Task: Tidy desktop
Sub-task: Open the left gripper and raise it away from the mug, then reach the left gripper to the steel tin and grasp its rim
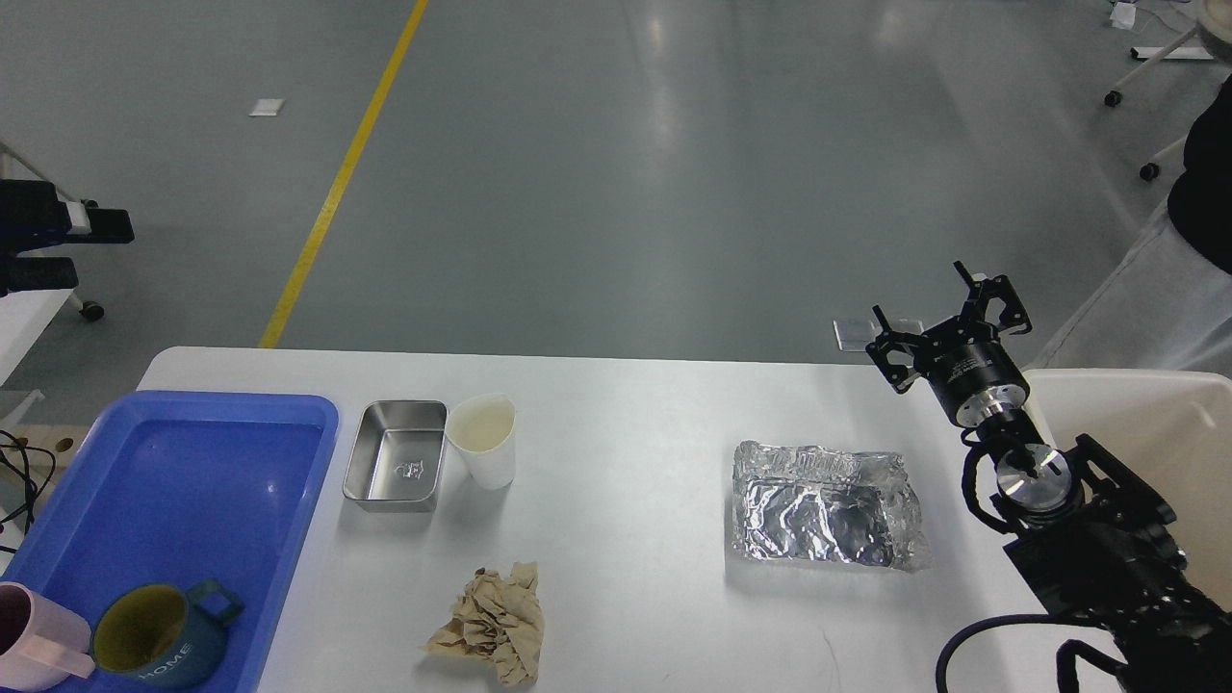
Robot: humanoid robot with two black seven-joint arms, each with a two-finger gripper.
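Note:
The white desktop carries a small steel tin, a white paper cup right of it, a crumpled brown paper near the front, and a crumpled foil container at the right. My right gripper is open and empty, raised over the far right corner, behind and to the right of the foil container. My left gripper is open and empty at the left edge of the view, high above the floor beyond the desktop's far left corner.
A blue plastic tray lies on the left end and holds a dark teal mug and a pink mug at its near end. A cream-white bin stands at the right beside my right arm.

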